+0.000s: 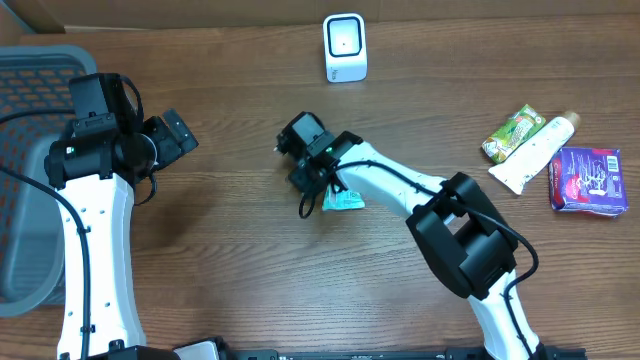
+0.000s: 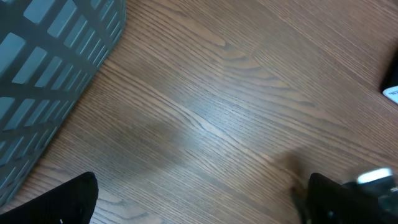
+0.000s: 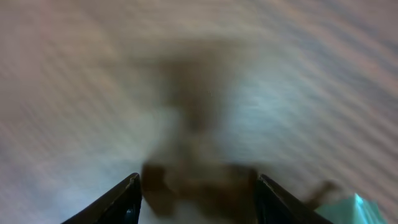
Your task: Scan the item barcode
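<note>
Mid-table, teal packet (image 1: 345, 201) near right tool (image 3: 196, 193), grip unclear; left tool (image 2: 199, 205) wide open, empty; scanner (image 1: 345, 47) beyond.

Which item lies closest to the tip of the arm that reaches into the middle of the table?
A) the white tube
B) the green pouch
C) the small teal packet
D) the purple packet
C: seen from overhead, the small teal packet lies right beside the right end effector, and its corner also shows at the edge of the right wrist view, outside the fingers.
</note>
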Controlling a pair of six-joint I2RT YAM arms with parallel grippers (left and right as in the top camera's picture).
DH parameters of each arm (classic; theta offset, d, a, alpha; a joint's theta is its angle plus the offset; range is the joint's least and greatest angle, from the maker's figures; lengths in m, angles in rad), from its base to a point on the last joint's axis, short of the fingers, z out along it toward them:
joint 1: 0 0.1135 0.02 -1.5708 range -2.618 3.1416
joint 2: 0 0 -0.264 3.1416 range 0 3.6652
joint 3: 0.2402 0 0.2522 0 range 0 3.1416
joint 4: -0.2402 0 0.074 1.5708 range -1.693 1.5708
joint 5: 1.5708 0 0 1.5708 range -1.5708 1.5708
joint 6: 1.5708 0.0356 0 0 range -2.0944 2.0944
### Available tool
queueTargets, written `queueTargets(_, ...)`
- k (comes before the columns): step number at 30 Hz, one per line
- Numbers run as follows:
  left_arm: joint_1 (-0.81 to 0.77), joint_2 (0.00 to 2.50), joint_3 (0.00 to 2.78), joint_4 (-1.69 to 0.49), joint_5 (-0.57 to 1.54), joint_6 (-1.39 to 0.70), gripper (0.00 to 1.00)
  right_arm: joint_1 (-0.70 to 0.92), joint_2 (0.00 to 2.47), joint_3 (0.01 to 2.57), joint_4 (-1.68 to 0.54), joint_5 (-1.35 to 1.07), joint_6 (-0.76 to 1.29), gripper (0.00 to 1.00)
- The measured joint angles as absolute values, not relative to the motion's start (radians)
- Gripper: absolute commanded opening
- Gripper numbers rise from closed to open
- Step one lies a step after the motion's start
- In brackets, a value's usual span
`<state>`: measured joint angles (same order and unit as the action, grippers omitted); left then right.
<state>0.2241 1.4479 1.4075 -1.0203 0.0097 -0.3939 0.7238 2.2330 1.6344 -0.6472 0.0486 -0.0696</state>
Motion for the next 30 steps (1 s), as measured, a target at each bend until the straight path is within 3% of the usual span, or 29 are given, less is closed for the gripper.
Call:
queueTargets(7,0.224,1.448,1.407,-1.020,0.010,-0.394,1.00,0.604,2.232,1.650,-0.736,0.118,0.135,0.60)
queueTargets(15,0.224,1.448,1.407,-1.020,0.010,-0.394,1.00,0.448,2.218,1.726,-0.917,-0.056,0.181,0.69)
queueTargets(20,0.224,1.448,1.407,-1.020,0.010,-0.394,1.00,0.348,2.117,1.791,-1.040,-0.235,0.092,0.83)
queueTargets(30,0.224,1.448,1.407,-1.020,0.010,-0.394,1.00,0.133,2.044,1.724,-1.189,-0.522,-0.220,0.82)
